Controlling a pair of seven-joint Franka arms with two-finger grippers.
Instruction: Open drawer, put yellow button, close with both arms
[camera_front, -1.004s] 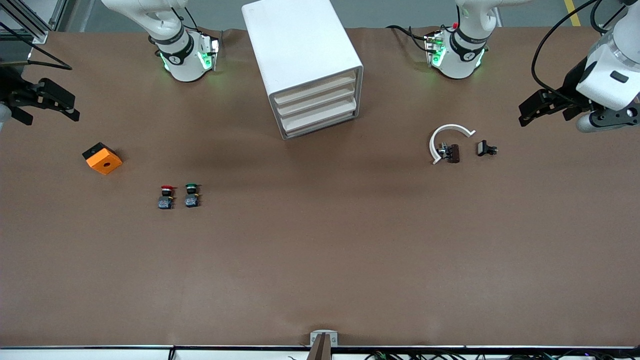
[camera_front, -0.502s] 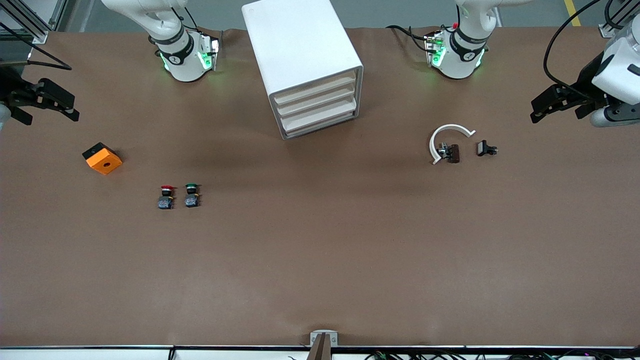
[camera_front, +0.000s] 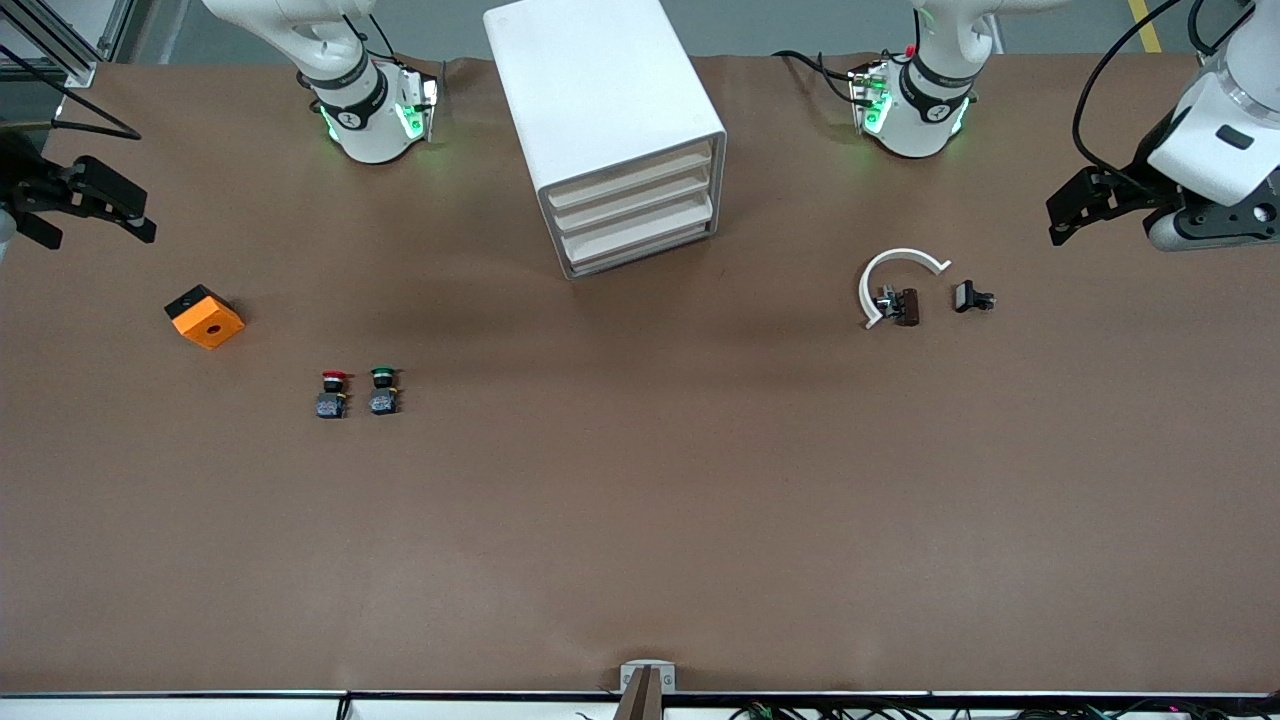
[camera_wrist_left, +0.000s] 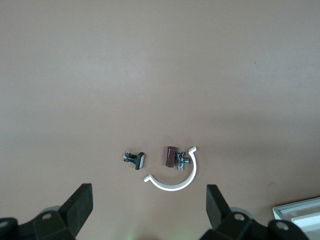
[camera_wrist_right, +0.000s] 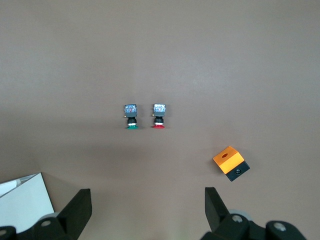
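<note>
Both spread, left gripper (camera_front: 1065, 215), right gripper (camera_front: 98, 232), aloft

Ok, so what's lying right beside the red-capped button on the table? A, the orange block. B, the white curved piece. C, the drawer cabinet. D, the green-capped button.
D: the green-capped button lies right next to the red-capped button, closer than anything else on the table.

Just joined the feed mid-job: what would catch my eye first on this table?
The white drawer cabinet stands between the arm bases, its drawers shut. An orange block lies toward the right arm's end, the red-capped button and green-capped button nearer the front camera. The left gripper and right gripper hang open at the table's ends.
</note>
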